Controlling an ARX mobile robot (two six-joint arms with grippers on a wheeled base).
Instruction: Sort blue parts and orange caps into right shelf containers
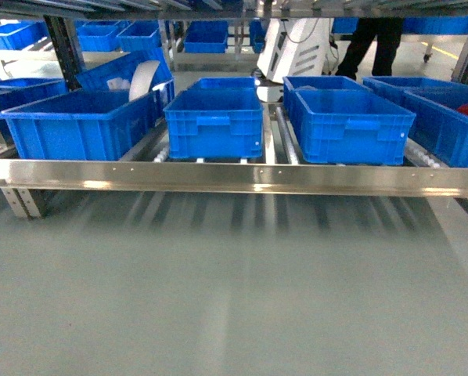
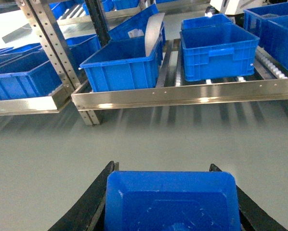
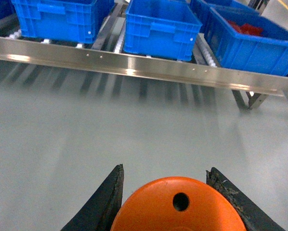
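Left fingers (image 2: 170, 202) clamped on blue part (image 2: 172, 202); right fingers (image 3: 175, 202) clamped on orange cap (image 3: 177, 207). Both items carried short of the right shelf (image 1: 234, 177), above bare floor (image 1: 234, 298); neither deposited yet. Containers (image 1: 351, 121) lined behind the shelf's front rail; the rightmost bin (image 3: 252, 41) already holding red-orange pieces. Rail edge and bin rims to be cleared on approach.

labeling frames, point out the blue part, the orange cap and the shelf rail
blue part (image 2: 172, 202), left wrist view, its top face
orange cap (image 3: 177, 209), right wrist view, flat end beside the hole
shelf rail (image 1: 234, 176), head view, shiny front face
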